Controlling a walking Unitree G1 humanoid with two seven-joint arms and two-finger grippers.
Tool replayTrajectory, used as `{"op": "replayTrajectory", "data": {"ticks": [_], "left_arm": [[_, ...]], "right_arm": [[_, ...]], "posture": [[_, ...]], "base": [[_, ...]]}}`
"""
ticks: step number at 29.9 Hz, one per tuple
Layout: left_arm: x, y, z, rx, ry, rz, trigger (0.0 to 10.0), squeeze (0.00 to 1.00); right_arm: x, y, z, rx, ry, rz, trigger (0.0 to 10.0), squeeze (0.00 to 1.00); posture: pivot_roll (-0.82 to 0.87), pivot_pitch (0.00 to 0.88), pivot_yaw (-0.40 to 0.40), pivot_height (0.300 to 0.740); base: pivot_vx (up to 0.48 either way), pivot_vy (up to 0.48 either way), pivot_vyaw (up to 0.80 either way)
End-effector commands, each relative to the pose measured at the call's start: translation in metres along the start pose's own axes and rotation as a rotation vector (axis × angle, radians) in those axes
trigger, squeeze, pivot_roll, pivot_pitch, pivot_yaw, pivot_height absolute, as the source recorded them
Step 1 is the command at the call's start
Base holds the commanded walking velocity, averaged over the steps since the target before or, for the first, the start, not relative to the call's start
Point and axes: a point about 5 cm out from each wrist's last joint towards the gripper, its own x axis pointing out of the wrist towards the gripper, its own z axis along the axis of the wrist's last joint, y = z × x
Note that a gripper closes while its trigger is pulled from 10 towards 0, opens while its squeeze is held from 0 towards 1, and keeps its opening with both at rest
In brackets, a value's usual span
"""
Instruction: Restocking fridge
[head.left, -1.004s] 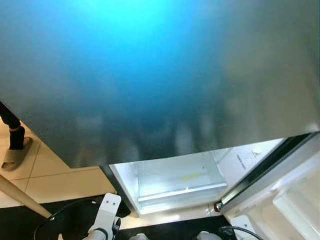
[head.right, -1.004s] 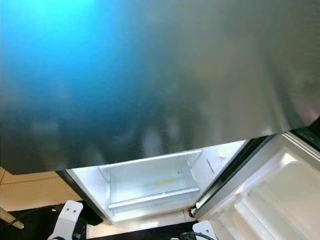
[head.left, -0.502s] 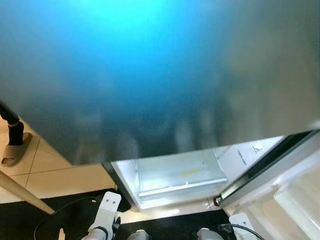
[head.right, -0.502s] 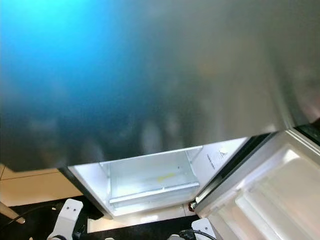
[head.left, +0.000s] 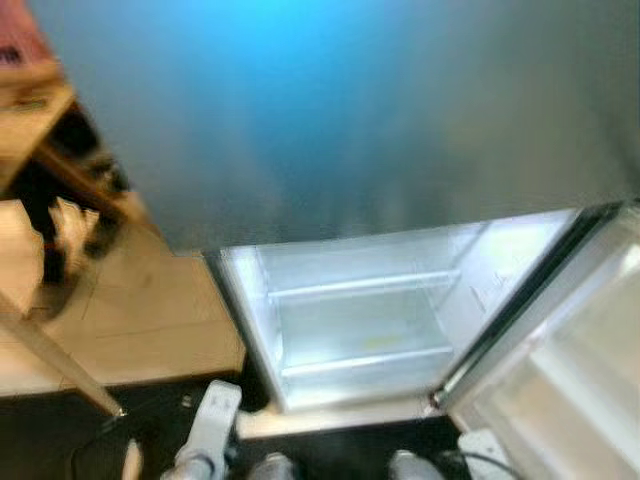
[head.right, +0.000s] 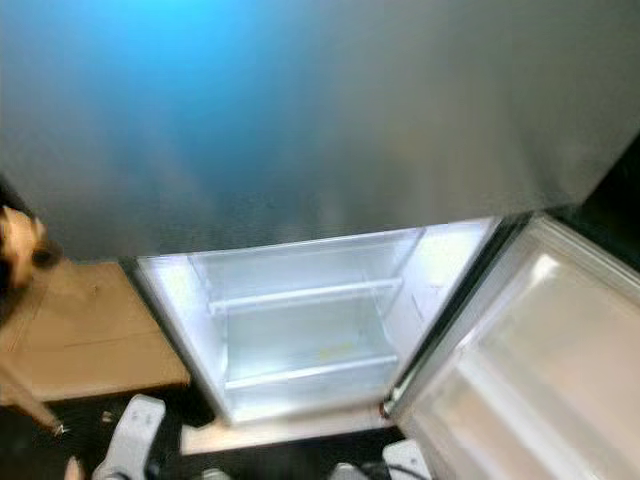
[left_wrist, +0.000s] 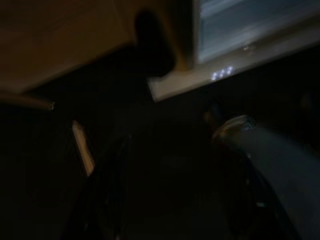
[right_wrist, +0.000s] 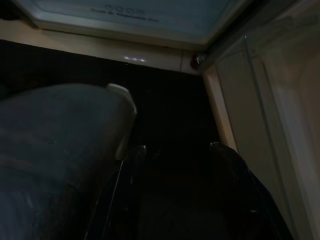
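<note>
While I stand facing fridge (head.left: 360, 320), lower compartment lies straight ahead, door (head.right: 520, 380) swung to my right. Right gripper (right_wrist: 177, 160) released, holding nothing, nearer door; left gripper (left_wrist: 172, 165) state unclear.

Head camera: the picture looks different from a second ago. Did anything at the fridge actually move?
Only the view shifted: the camera pulled back, so more of the lit lower compartment shows, including a shelf above the bottom one, plus a wooden table on the left. The lower door stays swung open on the right and the upper door stays shut. Both arms hang low; nothing was grasped.
</note>
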Motion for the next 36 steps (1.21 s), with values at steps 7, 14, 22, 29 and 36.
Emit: {"op": "replayTrajectory", "data": {"ticks": [7, 14, 22, 29, 36], "left_arm": [[0.0003, 0.0016, 0.0012, -0.001, -0.003, 0.003, 10.0, 0.00], [0.0001, 0.0017, 0.0003, 0.001, 0.001, 0.003, 10.0, 0.00], [-0.0001, 0.0012, -0.0009, 0.002, 0.007, 0.003, 10.0, 0.00], [0.0000, 0.0011, -0.0005, 0.002, 0.006, 0.002, 10.0, 0.00], [0.0002, 0.0012, 0.0001, 0.002, 0.004, 0.002, 10.0, 0.00]], "right_arm": [[-0.0021, 0.0064, -0.0074, 0.012, 0.024, 0.017, 10.0, 0.00], [-0.0024, 0.0067, -0.0082, 0.012, 0.026, 0.017, 10.0, 0.00], [-0.0024, 0.0073, -0.0080, 0.013, 0.024, 0.018, 10.0, 0.00], [-0.0025, 0.0074, -0.0080, 0.014, 0.023, 0.017, 10.0, 0.00], [-0.0025, 0.0075, -0.0081, 0.013, 0.024, 0.018, 10.0, 0.00]], "posture": [[-0.11, 0.126, -0.004, 0.740], [-0.11, 0.127, -0.004, 0.740], [-0.11, 0.127, -0.003, 0.740], [-0.11, 0.129, -0.003, 0.740], [-0.11, 0.128, -0.004, 0.740]], "base": [[-0.120, 0.000, 0.00], [0.000, 0.000, 0.00], [-0.273, 0.000, 0.00], [-0.302, 0.000, 0.00], [-0.338, 0.000, 0.00]]}}
